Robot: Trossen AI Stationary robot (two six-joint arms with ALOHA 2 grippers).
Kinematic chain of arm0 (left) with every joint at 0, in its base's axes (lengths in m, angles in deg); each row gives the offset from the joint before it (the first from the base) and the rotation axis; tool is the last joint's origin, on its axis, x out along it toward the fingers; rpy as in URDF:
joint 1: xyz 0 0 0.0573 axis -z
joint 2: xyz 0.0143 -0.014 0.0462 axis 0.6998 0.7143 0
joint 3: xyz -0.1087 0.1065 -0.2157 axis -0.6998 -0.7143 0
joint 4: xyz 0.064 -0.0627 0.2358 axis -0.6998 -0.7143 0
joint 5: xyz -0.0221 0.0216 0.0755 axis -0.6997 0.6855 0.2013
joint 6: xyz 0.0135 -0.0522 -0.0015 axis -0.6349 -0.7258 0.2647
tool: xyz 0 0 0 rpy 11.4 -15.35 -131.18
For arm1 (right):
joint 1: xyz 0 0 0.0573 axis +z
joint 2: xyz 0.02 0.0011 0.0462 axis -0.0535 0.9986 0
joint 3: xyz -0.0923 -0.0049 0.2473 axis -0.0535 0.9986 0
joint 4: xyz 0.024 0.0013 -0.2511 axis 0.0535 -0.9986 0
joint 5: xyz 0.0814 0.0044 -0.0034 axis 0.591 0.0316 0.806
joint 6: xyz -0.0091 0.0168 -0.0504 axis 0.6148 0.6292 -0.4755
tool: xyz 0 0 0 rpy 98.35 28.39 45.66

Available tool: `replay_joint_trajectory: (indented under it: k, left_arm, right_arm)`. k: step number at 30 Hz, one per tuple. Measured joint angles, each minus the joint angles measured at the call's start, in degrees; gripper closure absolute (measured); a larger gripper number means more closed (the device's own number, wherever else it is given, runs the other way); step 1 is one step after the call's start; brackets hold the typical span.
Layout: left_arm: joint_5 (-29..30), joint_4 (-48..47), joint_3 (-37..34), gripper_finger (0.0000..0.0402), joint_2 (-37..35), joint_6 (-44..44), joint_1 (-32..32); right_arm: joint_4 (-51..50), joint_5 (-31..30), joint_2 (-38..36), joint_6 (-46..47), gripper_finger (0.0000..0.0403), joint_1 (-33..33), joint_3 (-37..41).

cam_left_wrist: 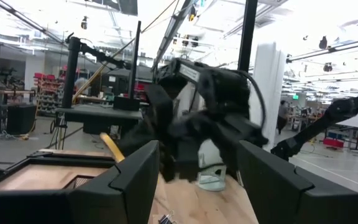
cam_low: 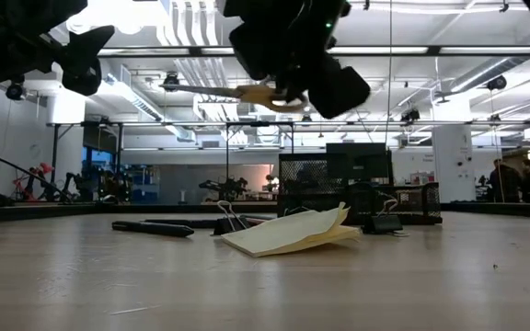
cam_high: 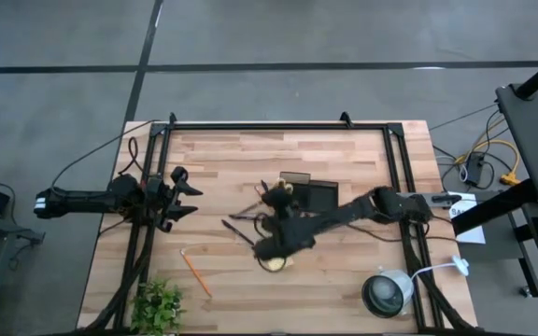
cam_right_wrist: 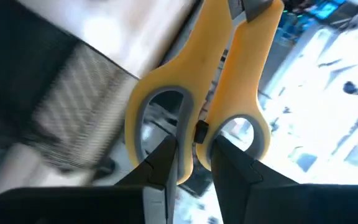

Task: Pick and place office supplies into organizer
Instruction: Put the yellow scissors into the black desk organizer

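Observation:
My right gripper [cam_high: 276, 201] hangs over the table's middle, just left of the black mesh organizer [cam_high: 311, 194], and is shut on the yellow-handled scissors [cam_low: 256, 93]. A yellow sticky-note pad [cam_low: 288, 234] lies flat on the wood below it. Thin black pens [cam_high: 241, 227] lie left of the pad. An orange pencil [cam_high: 195, 273] lies nearer the front left. Dark clips [cam_low: 229, 220] rest by the pad. My left gripper [cam_high: 187, 198] waits open at the table's left side. My right gripper pinches the scissors at the handles [cam_right_wrist: 199, 118], where the two yellow loops meet. One fingertip [cam_right_wrist: 166, 155] sits at each loop opening and presses the inner bars together. The scissors are lifted clear, high above the table and about level, with the blades [cam_low: 196, 88] pointing away from the fingers.
A green plant [cam_high: 157, 303] stands at the front left corner. A round grey-white lamp [cam_high: 386, 291] stands at the front right. A black frame [cam_high: 278, 124] runs along the table's far edge and down both sides. Bare wood lies between the pencil and the pad.

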Motion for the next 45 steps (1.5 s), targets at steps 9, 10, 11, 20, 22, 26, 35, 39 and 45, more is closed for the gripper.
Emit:
replay_joint_trajectory:
  k: [9,10,11,20,22,26,35,39,45]
  left_arm:
    - [0.0,0.0,0.0,0.0201,0.0,0.0,0.0]
    - [0.0,0.0,0.0,0.0201,0.0,0.0,0.0]
    - [0.0,0.0,0.0,0.0201,0.1,0.0,0.0]
    - [0.0,0.0,0.0,0.0201,0.1,0.0,0.0]
    - [0.0,0.0,0.0,0.0201,0.0,0.0,0.0]
    - [0.0,0.0,0.0,0.0201,0.0,0.0,0.0]
    - [0.0,0.0,0.0,0.0201,0.0,0.0,0.0]
    - [0.0,0.0,0.0,0.0201,0.1,0.0,0.0]
    - [0.0,0.0,0.0,0.0201,0.0,0.0,0.0]
  right_arm:
    - [0.0,-7.5,-8.7,-13.6,0.0335,-9.6,0.2]
    - [0.0,-8.0,-9.7,-14.1,0.0335,-10.6,0.4]
    - [-0.1,-8.3,-10.4,-14.5,0.0335,-11.7,0.5]
    - [-0.1,-0.7,-14.7,-8.3,0.0335,-15.5,2.5]
    - [0.0,9.8,-14.9,1.3,0.0335,-14.6,0.6]
    - [0.7,37.8,-15.1,36.8,0.0335,-13.7,-2.9]
    - [32.6,57.4,-21.4,70.8,0.0335,-9.0,-0.2]
    - [60.8,51.0,-23.4,76.8,0.0335,-8.2,3.9]
    - [104.0,50.4,-23.5,78.9,0.0335,-6.4,11.6]
